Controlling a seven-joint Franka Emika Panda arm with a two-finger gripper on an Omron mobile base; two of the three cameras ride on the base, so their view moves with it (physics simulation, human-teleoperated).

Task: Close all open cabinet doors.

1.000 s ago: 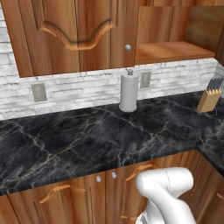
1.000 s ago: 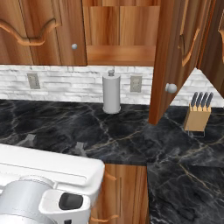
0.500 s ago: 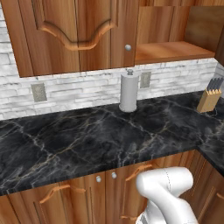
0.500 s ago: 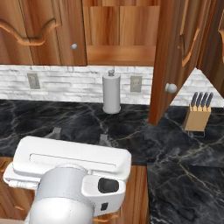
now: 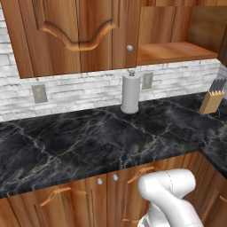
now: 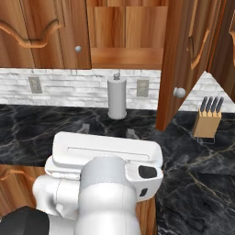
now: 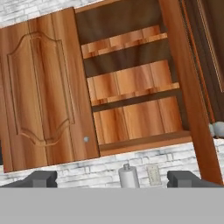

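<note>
Above the counter [image 6: 41, 124], one wall-cabinet door [image 6: 183, 59] swings open beside bare shelves [image 7: 131, 87]; the gripper [image 7: 111, 178], jaws wide, holds nothing. Pushing near the hinge could skid off, or clip the towel roll [image 6: 116, 97] below.

I find no writing, label, brand, number or sign to read anywhere before me: not on the wood, the wall, or anything standing on the counter.
</note>
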